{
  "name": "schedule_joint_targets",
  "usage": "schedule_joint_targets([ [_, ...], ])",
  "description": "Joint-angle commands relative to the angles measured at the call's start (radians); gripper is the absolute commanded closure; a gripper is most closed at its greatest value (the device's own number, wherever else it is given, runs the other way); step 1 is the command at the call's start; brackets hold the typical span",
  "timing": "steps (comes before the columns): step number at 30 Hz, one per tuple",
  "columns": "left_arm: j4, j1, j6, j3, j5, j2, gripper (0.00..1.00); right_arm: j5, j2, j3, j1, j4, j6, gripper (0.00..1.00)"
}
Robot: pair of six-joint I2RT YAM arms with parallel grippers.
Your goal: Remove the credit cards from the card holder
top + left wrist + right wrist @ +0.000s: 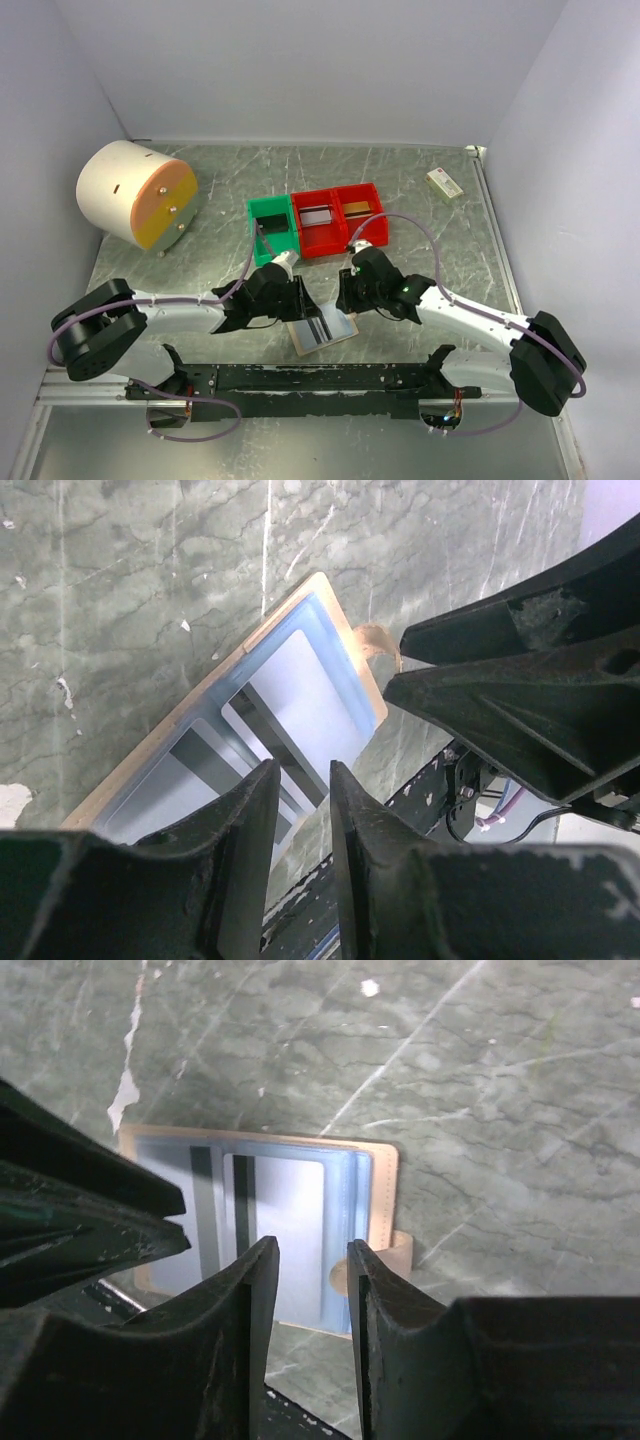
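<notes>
Holder [322, 331] lies open and flat on the surface [430, 230], by the near edge at mid-width. Long axis runs roughly left-right, tab end right and slightly farther back. Pale card [290, 1225] in a pocket. Left end effector [303, 780] and right end effector [307, 1255] are over it, jaws narrowly apart, nothing visible between.

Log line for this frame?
card holder: open, credit cards in pockets | left gripper: over holder, jaws narrowly apart, grip unclear | right gripper: over holder, jaws narrowly apart, grip unclear
</notes>
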Motion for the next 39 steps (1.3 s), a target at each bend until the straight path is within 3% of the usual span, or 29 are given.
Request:
schedule_joint_targets([
  [1,-0.030,-0.009,0.018,-0.018,-0.030,-0.026,0.61,-0.127,0.007,0.017,-0.004,0.043,-0.087,0.66],
  [8,0.058,-0.016,-0.021,-0.042,-0.010,-0.007,0.59,-0.152,0.094,0.002,-0.004,0.063,-0.083,0.68],
  [12,0.069,-0.041,-0.068,-0.039,-0.036,0.026,0.56,-0.084,0.138,-0.015,-0.004,0.031,-0.055,0.69],
  [21,0.043,-0.121,-0.141,0.029,-0.138,0.136,0.55,-0.092,0.121,-0.132,-0.005,0.099,0.032,0.69],
  [27,0.027,-0.153,-0.218,0.008,-0.245,0.109,0.57,-0.119,0.112,-0.201,-0.004,0.149,0.100,0.70],
  [39,0.279,-0.193,-0.296,-0.087,-0.268,0.146,0.63,-0.109,0.066,-0.227,-0.004,0.149,0.127,0.69],
])
